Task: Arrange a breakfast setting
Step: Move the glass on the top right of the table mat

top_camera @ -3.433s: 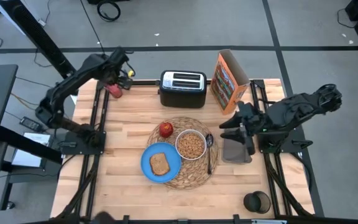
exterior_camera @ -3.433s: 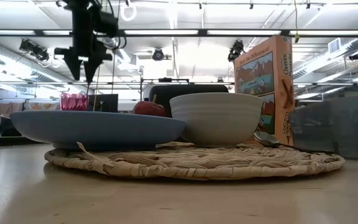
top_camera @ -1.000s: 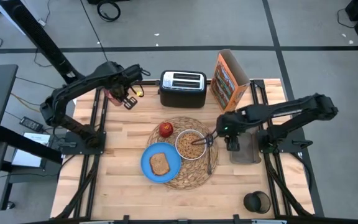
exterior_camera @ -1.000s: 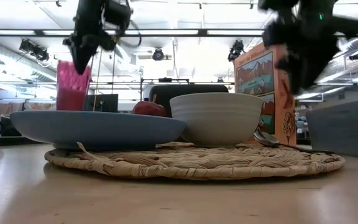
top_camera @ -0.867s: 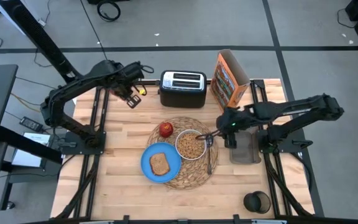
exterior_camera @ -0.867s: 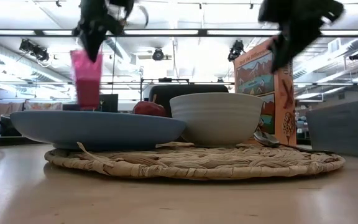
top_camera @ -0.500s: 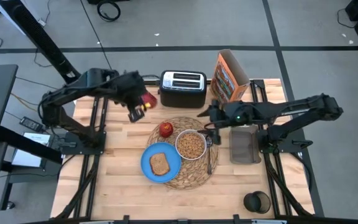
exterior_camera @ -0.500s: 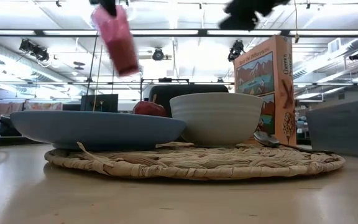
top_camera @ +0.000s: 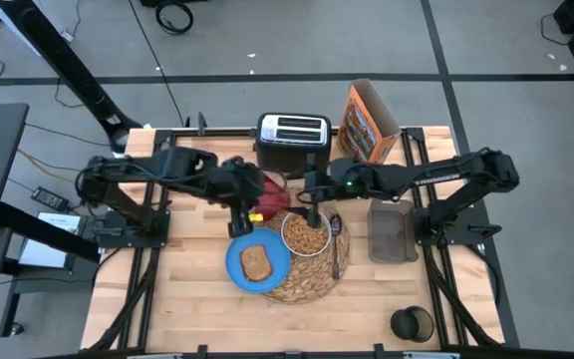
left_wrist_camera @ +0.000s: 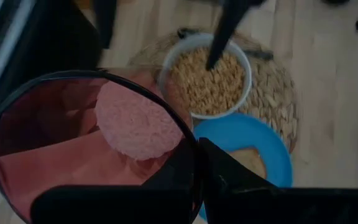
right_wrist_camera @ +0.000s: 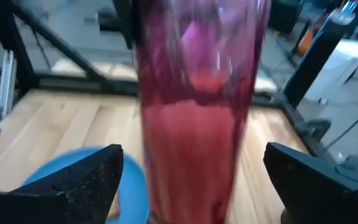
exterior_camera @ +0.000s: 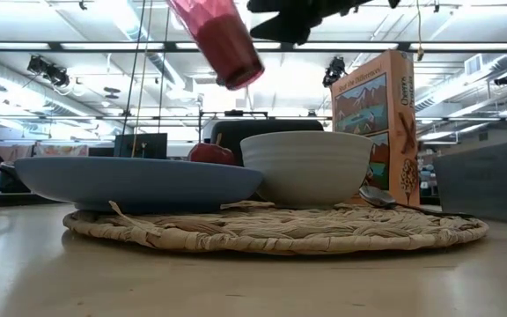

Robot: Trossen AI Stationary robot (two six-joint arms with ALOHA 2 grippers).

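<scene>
The translucent pink-red cup [exterior_camera: 220, 40] hangs tilted above the setting, held by my left gripper [top_camera: 252, 199]. My right gripper [right_wrist_camera: 194, 186] is open, one finger on either side of the cup [right_wrist_camera: 197, 112] without touching it, over the white bowl's far rim. On the woven placemat [top_camera: 312, 284] rest the blue plate [top_camera: 237, 257] with the toast slice [top_camera: 257, 263], the bowl [top_camera: 307, 232] of cereal and the metal spoon [top_camera: 335, 241]. The red apple [exterior_camera: 211, 153] shows behind the plate in the low view. My left gripper pinches the cup's wall at the rim [left_wrist_camera: 194, 163], one finger inside the mouth and one finger [left_wrist_camera: 229, 177] outside. It comes from the table's left, slanting down. The cup is lifted clear and tilted, its base [exterior_camera: 240, 75] toward the right gripper.
A black toaster [top_camera: 293, 142] and an upright cereal box [top_camera: 367, 120] stand along the far edge. A grey tray [top_camera: 392, 231] lies right of the placemat, and a dark round thing [top_camera: 412, 324] sits near the front right corner.
My left gripper has carried the cup from the far left corner toward the right and near, over the placemat's far side, and the cup has tipped over as it rose. My right gripper has gone left from beside the spoon to the cup.
</scene>
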